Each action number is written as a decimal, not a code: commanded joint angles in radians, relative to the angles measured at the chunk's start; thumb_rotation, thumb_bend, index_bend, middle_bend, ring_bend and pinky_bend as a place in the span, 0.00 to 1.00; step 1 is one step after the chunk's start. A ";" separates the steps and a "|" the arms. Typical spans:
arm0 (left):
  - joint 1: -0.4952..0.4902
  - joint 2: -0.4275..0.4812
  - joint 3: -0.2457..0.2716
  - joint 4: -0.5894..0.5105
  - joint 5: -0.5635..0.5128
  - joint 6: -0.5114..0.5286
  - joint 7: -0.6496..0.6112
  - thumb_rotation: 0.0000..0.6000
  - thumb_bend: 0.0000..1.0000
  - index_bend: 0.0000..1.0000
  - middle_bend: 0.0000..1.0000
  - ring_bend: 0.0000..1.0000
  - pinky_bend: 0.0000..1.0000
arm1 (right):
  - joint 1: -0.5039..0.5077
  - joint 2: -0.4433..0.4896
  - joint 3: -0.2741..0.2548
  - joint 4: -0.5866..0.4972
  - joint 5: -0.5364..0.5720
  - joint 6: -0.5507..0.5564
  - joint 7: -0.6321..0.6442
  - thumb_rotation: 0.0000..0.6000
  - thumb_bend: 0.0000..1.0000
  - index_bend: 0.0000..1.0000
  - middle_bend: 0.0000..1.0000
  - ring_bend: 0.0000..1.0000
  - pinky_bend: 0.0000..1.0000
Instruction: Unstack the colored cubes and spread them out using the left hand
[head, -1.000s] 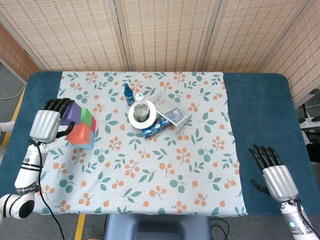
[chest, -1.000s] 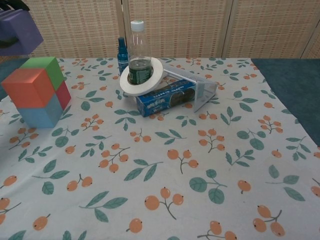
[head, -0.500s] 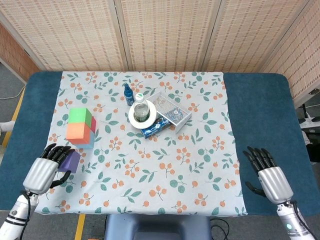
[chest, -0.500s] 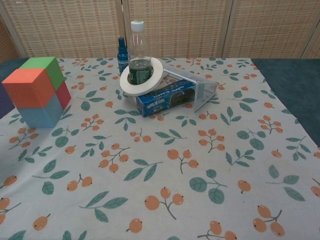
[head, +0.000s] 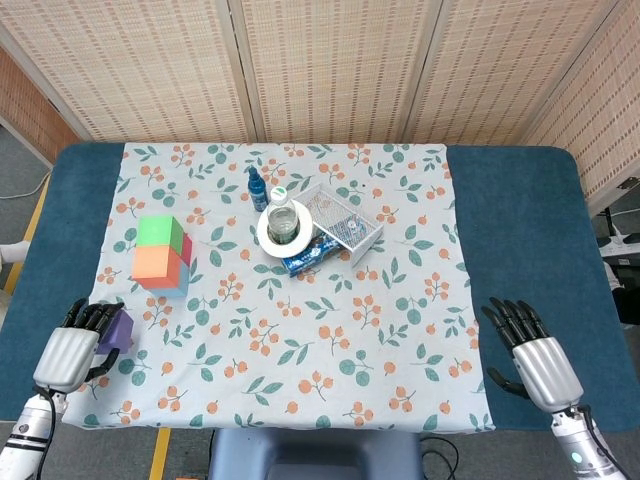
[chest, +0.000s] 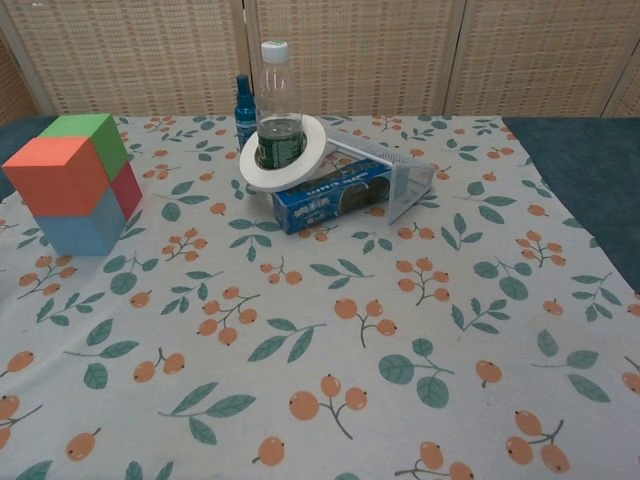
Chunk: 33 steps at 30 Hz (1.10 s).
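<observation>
In the head view, the left hand (head: 70, 350) sits low near the table's front left corner, over the blue table cover just off the left edge of the floral tablecloth (head: 300, 330). Its fingers curl around a purple cube (head: 117, 328), which shows just past the fingertips on the cloth's left edge. Whether the cube rests on the surface or is lifted cannot be told. The chest view shows neither this hand nor the purple cube.

The remaining stack stands well apart from the purple cube, toward the table's left edge. An orange cube (head: 153, 264) sits on top of a light blue cube (head: 172, 288), and right behind them a green cube (head: 160, 232) sits on top of a red cube (chest: 127, 190). All four touch as one block.

The right hand (head: 535, 350) hovers near the table's front right corner over the blue table cover, fingers spread and holding nothing.

Near the middle of the table's far half, a clear plastic bottle (chest: 277, 105) with a white cap stands upright with a white tape roll (chest: 300, 160) ringed around it. A small blue spray bottle (chest: 243, 100) stands just behind it. A blue packet (chest: 330, 195) lies beside a tilted wire basket (chest: 400, 175).
</observation>
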 joint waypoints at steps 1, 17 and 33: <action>0.002 0.013 0.005 -0.016 -0.004 -0.020 -0.021 1.00 0.42 0.03 0.11 0.10 0.08 | 0.000 -0.002 -0.001 0.000 -0.001 -0.002 -0.003 1.00 0.13 0.00 0.00 0.00 0.00; -0.003 -0.009 -0.080 -0.012 0.049 0.099 -0.166 1.00 0.41 0.00 0.03 0.03 0.10 | -0.002 0.001 -0.004 -0.002 -0.008 0.007 0.006 1.00 0.13 0.00 0.00 0.00 0.00; -0.141 -0.060 -0.166 0.043 -0.037 -0.077 -0.094 1.00 0.41 0.00 0.00 0.00 0.09 | 0.002 -0.001 0.001 -0.001 0.008 -0.007 0.000 1.00 0.13 0.00 0.00 0.00 0.00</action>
